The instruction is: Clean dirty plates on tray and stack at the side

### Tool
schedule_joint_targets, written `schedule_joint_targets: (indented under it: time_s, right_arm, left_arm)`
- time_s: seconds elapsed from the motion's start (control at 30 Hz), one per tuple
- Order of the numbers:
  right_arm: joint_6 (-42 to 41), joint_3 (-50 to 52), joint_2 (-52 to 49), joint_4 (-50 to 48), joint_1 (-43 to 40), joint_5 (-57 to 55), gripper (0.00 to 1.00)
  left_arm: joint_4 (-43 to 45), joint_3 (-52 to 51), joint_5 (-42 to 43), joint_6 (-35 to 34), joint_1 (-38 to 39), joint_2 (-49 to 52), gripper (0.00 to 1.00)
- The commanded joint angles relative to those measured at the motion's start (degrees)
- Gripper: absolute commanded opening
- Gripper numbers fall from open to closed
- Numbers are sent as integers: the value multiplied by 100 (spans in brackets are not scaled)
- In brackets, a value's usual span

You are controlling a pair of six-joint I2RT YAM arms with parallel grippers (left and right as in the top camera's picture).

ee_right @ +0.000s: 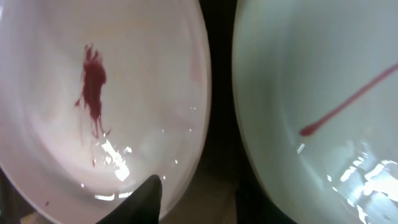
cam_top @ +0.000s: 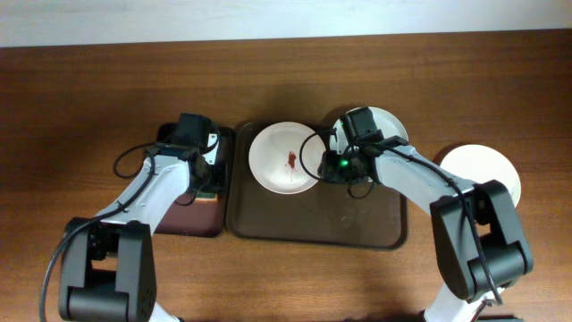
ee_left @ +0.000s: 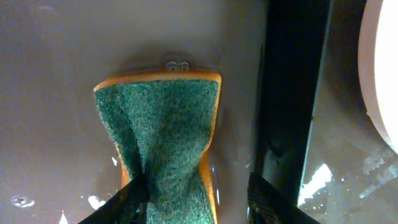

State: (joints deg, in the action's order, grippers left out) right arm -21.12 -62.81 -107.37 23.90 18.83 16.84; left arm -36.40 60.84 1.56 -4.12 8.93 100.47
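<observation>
Straddling a green-topped orange sponge (ee_left: 165,124), the left end effector (ee_left: 196,193) hangs with its jaws spread. One finger (ee_left: 130,199) lies against the sponge's pinched end and the other (ee_left: 270,202) stands clear of it. The sponge lies flat on the wet floor of the small dark tray (cam_top: 188,224), which sits just beside the big brown tray (cam_top: 313,219), at its 9 o'clock.

On the big brown tray, toward 11 o'clock, rests the smeared plate (cam_top: 286,158), with a red blot in its middle. The second plate (cam_top: 384,121) sits toward the tray's 1 o'clock corner, partly covered by the right arm. The right wrist view shows a thin red streak (ee_right: 348,99) across it. The two plates lie near each other with a narrow dark gap between their rims.

The right end effector (cam_top: 338,168) is over that gap. Only one dark fingertip (ee_right: 149,196) shows clearly, at the rim of the smeared plate, and the other is only dimly seen against the dark tray, but the jaws are partly open.

The third plate (cam_top: 483,174), plain white, sits off the tray on the wooden surface (cam_top: 89,89), at the tray's 3 o'clock.
</observation>
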Motion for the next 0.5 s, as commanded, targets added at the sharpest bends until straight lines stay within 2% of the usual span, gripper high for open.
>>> schedule_joint_targets:
  time_s: [0.0, 0.07, 0.17, 0.47]
  right_arm:
    - [-426, -85, -245, -63, 153, -85, 29]
    - [-492, -85, -286, -81, 201, -85, 16]
    - [-490, -85, -282, -22, 221, -85, 4]
    - [-291, -87, -140, 844, 221, -103, 4]
  left_arm:
    - [87, -140, 81, 26, 17, -68, 50]
    - [149, -203, 79, 26, 17, -68, 50]
    - [155, -210, 79, 26, 17, -68, 50]
    - [216, -210, 61, 26, 17, -68, 48]
